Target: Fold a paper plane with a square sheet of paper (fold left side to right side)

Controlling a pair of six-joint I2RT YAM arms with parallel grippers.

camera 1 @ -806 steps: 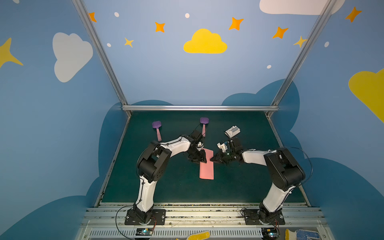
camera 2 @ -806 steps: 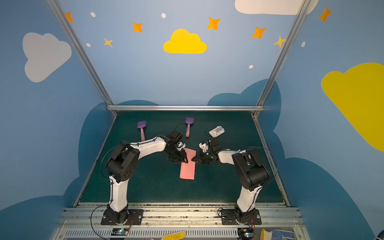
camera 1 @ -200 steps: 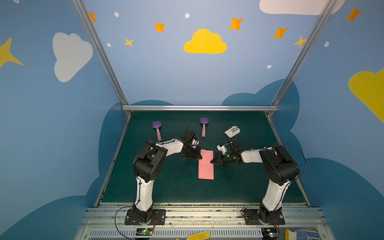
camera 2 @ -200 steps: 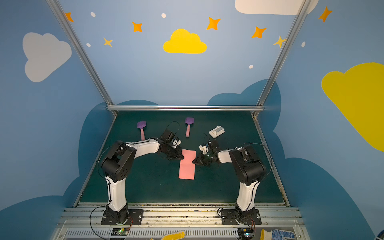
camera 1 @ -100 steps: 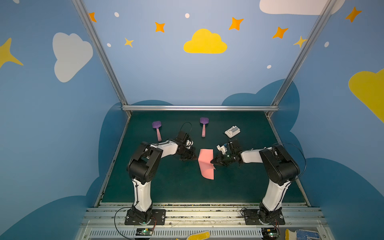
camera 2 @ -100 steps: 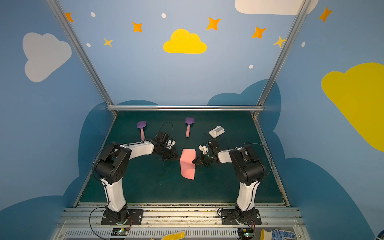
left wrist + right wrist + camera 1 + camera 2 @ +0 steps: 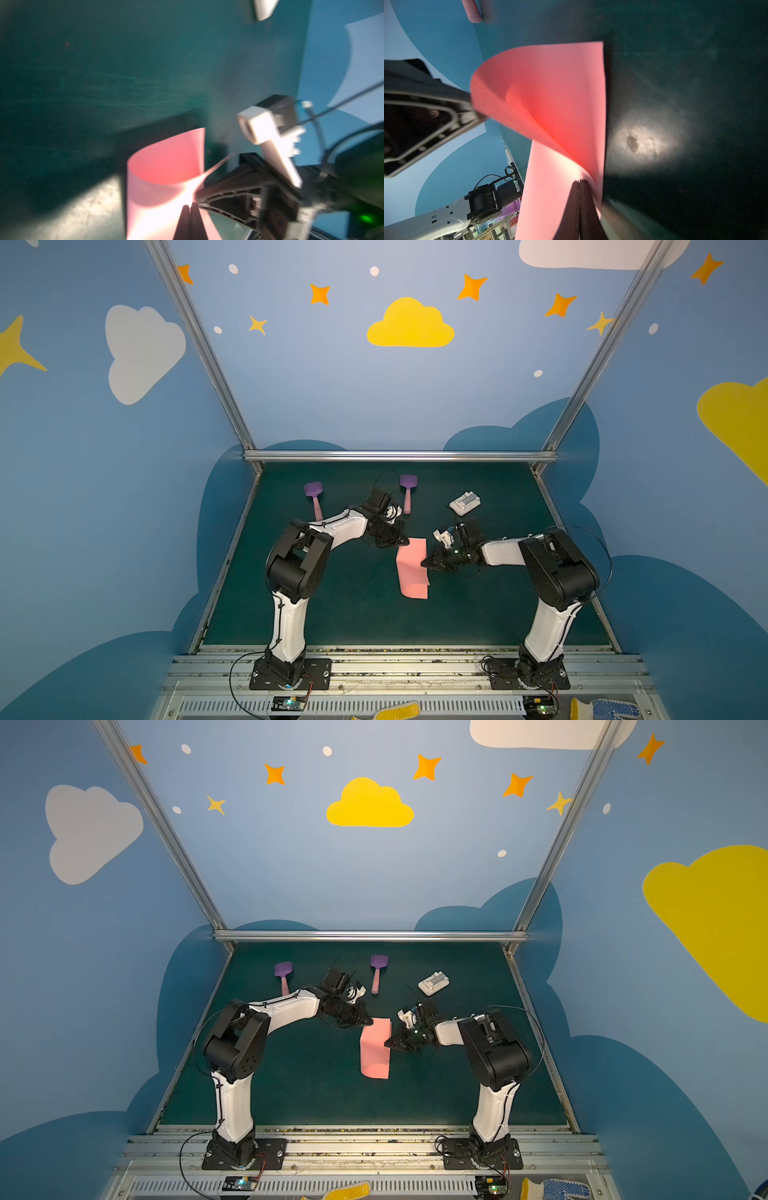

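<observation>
The square sheet of paper (image 7: pixel 411 572) (image 7: pixel 375 1052) lies mid-mat, doubled over into a narrow salmon-pink rectangle. Its upper layer bulges up in a loose curl (image 7: pixel 166 166) (image 7: pixel 560 83) rather than lying flat. My left gripper (image 7: pixel 402 542) (image 7: pixel 189 207) is shut, its tips at the paper's far left corner and over the pink surface. My right gripper (image 7: pixel 424 564) (image 7: pixel 580 182) is shut too, its tips pressed on the paper's right edge near the middle. Whether either pinches a layer is hidden. There is no paper plane yet.
Two purple spatulas with pink handles (image 7: pixel 313 493) (image 7: pixel 408 485) lie at the back of the green mat. A small white plastic block (image 7: pixel 465 502) sits at the back right. Gloves (image 7: pixel 390 711) lie on the front rail.
The left gripper drew back to the left, then came back right to the paper's far left corner. The flat upper layer sprang up into a curl. The right gripper stayed on the right edge.
</observation>
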